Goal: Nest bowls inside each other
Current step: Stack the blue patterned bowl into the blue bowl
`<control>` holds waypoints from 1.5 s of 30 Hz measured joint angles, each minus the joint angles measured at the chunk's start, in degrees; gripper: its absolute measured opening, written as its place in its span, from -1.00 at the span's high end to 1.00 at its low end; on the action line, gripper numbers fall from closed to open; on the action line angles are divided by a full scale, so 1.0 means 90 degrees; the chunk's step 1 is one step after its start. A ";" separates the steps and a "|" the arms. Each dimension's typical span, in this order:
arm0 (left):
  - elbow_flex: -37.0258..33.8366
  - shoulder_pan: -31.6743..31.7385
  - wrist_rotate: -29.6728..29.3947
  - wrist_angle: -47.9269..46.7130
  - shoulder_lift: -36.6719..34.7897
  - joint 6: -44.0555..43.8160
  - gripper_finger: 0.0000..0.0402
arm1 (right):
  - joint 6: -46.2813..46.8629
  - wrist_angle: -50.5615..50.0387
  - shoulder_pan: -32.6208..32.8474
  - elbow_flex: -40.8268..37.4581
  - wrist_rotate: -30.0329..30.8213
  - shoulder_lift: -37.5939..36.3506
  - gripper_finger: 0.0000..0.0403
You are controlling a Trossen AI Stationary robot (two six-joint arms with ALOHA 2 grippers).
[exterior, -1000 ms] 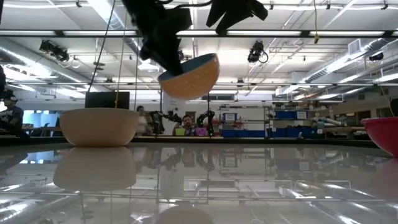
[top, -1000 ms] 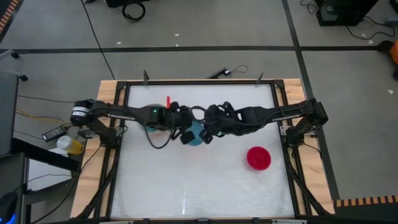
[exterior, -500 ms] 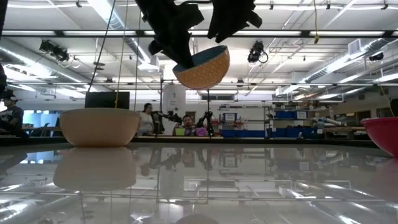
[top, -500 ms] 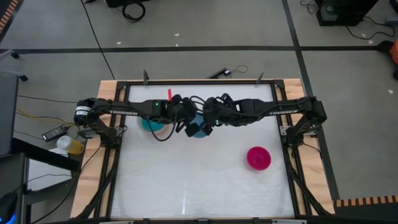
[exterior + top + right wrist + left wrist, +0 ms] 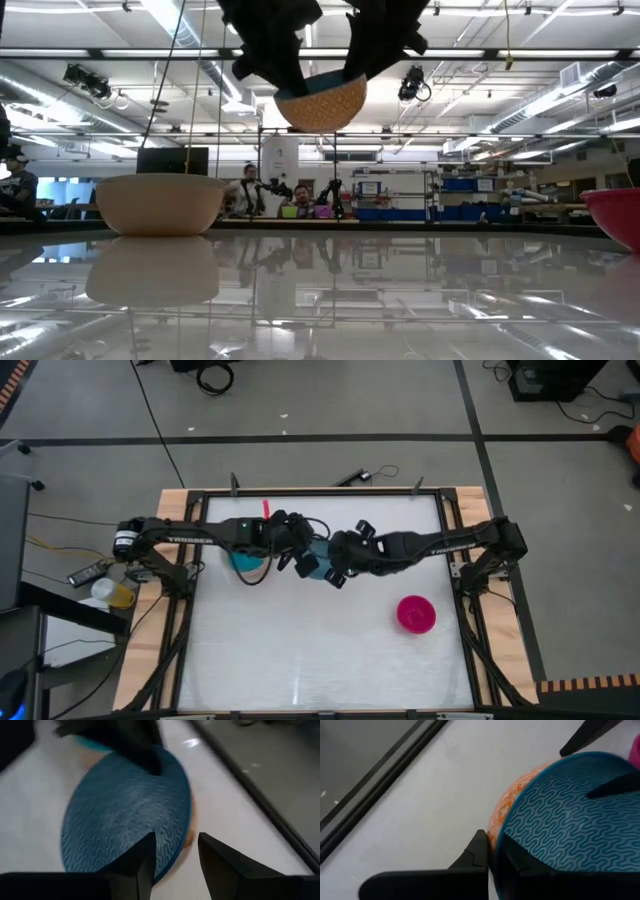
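A bowl, light blue inside and peach-orange outside, hangs high above the table's middle [image 5: 318, 560], with my left gripper [image 5: 494, 851] shut on its rim. My right gripper [image 5: 176, 855] is open at the opposite rim, one finger over the blue inside [image 5: 615, 785] and one outside [image 5: 590, 735]; I cannot tell whether they touch. A beige-cream bowl [image 5: 160, 205] stands on its base at the left, teal inside from above [image 5: 240, 560]. A red-magenta bowl [image 5: 416, 614] stands at the right. My left gripper pinches the rim of the hanging bowl [image 5: 496, 837], one finger on the peach-orange outside [image 5: 480, 852] and one on the blue inside [image 5: 517, 862]. The fingers slant down from the table's left. The bowl hangs clear of the table, nearly level, opening up [image 5: 322, 103].
A black frame [image 5: 320, 495] borders the white table top. A small red thing [image 5: 266, 508] is fixed to my left arm. The near half of the table [image 5: 310, 660] is bare. People stand in the room beyond the far edge.
My left gripper has risen with the bowl and carried it a little toward the table's far edge; the bowl, tilted before, now hangs nearly level. My right gripper has come down toward the bowl and rolled, and its fingers now stand at the rim.
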 joint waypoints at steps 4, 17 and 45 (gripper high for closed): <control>-0.0002 -0.0004 -0.0108 0.0138 -0.0047 -0.0181 0.94 | 0.1168 0.0015 0.0046 -0.0222 0.0941 -0.0005 0.24; 0.0003 -0.0247 -0.0088 0.0363 -0.0123 -0.0407 0.91 | 0.0951 0.0267 -0.0047 -0.0240 0.0642 0.0010 0.88; 0.0010 0.0643 -0.0929 -0.3907 -0.4156 -0.1744 -0.04 | 0.0173 0.3813 -0.1670 0.3183 -0.2381 0.3901 0.90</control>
